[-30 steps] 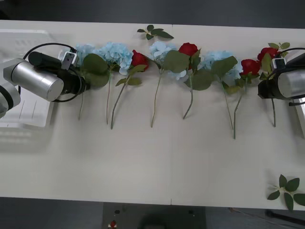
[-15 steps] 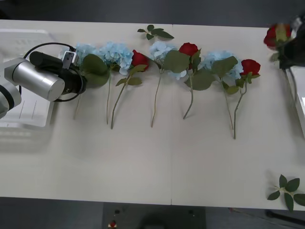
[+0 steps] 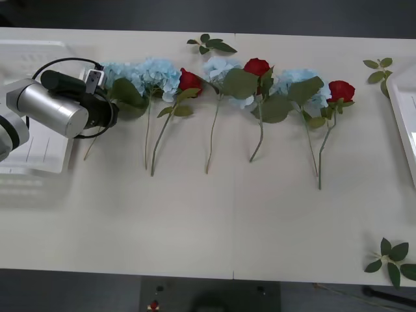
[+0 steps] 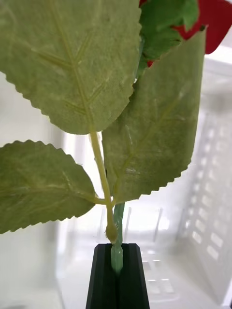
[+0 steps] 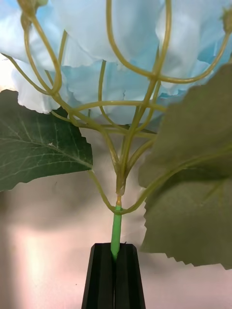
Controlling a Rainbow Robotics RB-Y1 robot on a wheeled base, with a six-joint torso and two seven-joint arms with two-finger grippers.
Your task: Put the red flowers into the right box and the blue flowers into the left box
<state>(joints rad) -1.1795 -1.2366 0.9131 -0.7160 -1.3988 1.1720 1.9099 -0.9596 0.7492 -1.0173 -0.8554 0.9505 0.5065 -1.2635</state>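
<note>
At the table's left end my left gripper (image 3: pixel 108 110) is shut on the stem of a blue flower (image 3: pixel 116 70). Its stem end (image 3: pixel 88 153) slants toward the left box (image 3: pixel 26 49). In the left wrist view the black fingers (image 5: pixel 101 275) pinch that green stem just below the pale-blue cluster (image 5: pixel 130 53). My right gripper (image 4: pixel 117 248) is shut on a red flower's stem, with the bloom (image 4: pixel 217 21) beyond big leaves, over the right box (image 4: pixel 193 203). On the table lie three more blue flowers (image 3: pixel 159 73) and three red flowers (image 3: pixel 257 66) in a row.
Loose leaf sprigs lie at the back middle (image 3: pixel 211 44), the back right (image 3: pixel 378 65) and the front right corner (image 3: pixel 390 257). The right box's rim (image 3: pixel 402 114) shows at the table's right edge. The table's front half is bare.
My right arm took the rightmost red flower off the table and left the front view, uncovering a leaf sprig. The blue flower in my left gripper has tilted, its stem end swinging left.
</note>
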